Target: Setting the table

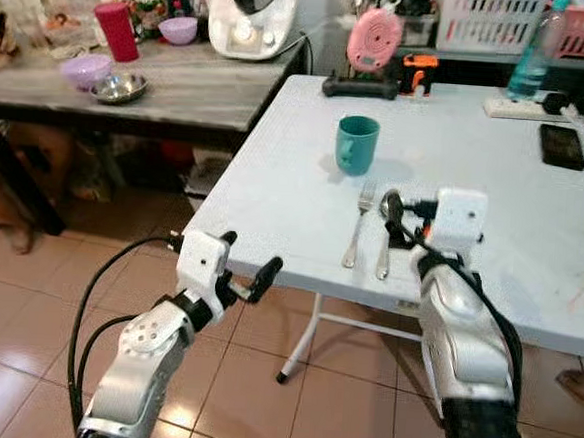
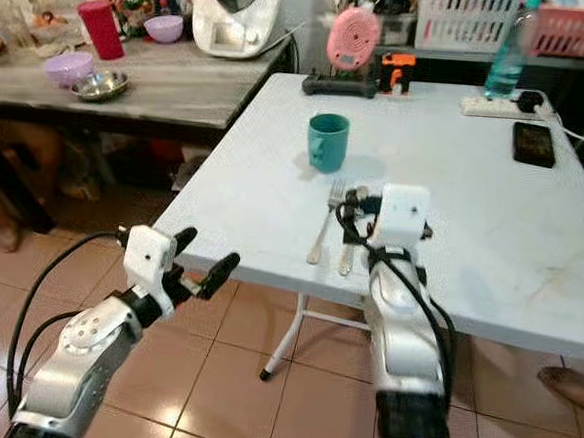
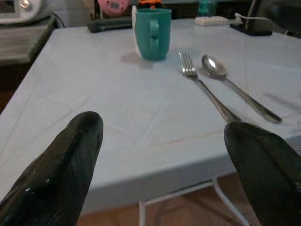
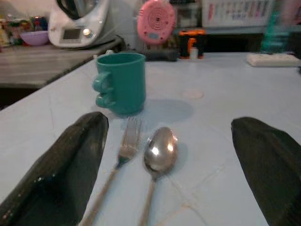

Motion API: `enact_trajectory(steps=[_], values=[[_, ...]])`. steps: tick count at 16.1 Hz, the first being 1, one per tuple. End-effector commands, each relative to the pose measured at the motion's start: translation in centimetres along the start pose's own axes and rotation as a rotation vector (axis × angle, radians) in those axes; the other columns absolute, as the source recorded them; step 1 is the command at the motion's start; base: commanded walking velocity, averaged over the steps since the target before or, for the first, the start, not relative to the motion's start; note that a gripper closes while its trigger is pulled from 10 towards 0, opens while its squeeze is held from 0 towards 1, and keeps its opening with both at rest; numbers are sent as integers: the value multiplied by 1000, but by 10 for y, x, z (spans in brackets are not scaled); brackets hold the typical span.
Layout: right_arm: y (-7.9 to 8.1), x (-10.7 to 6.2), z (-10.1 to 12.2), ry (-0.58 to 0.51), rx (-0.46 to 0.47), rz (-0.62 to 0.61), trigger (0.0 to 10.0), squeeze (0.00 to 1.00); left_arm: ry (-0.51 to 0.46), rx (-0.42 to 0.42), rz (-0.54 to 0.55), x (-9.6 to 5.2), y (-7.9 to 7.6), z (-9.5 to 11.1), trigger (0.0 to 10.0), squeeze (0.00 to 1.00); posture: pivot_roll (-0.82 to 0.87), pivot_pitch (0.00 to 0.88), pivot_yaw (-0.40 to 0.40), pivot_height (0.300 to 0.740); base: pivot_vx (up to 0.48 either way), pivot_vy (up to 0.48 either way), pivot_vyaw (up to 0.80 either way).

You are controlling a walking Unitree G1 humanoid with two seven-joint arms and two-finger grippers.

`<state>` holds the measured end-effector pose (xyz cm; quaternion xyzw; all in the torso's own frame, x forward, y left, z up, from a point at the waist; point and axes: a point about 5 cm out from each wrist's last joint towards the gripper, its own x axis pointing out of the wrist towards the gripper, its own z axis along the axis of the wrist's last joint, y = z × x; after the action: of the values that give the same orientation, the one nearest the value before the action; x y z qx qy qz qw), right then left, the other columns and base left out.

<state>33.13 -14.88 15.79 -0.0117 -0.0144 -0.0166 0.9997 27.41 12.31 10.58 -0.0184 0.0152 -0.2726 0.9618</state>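
On a pale blue folding table [image 1: 275, 178], a silver metal fork [image 1: 358, 224] and spoon [image 4: 157, 155] lie side by side before a teal mug [image 1: 357, 143], the right gripper [image 4: 169, 160] spread-fingered over them, the left gripper [image 1: 246, 266] splayed off the table's edge.

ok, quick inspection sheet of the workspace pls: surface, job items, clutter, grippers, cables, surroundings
Surface: white folding table, bare near its front-left corner.
Job's things: teal mug upright; fork and spoon lying side by side in front of it, apart from the mug.
Clutter: black phone, power strip, pink device along the far side.
Grippers: right gripper open, over the table just behind the cutlery handles, holding nothing; left gripper open, off the table's front-left edge.
Cables: black cables loop from the left arm; a white lead runs off the power strip.
Surroundings: grey side counter with bowls, red canister, kitchen appliance; tiled floor.
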Motion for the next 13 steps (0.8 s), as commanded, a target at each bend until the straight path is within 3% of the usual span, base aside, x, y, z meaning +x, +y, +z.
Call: enact_trajectory(steps=[1,5,9,11,13], values=[[9,5,4,-6,4,21,10000,0,-13,16,-10,-2,0,7,10000,0,-222,23,90,740,0,0,0],[9,-2,6,-52,3,35,10000,0,-51,1,37,0,4,15,10000,0,-212,7,88,740,0,0,0],[-9,-38,-4,-67,-40,-7,10000,0,-86,40,231,-6,28,20,10000,0,-236,0,95,740,0,0,0],[-17,-50,-13,-35,-32,-51,10000,0,-90,27,265,-4,33,20,10000,0,-248,0,98,740,0,0,0],[-19,-57,-17,-19,-33,-59,10000,0,-99,34,251,0,33,22,10000,0,-261,0,104,740,0,0,-800]])
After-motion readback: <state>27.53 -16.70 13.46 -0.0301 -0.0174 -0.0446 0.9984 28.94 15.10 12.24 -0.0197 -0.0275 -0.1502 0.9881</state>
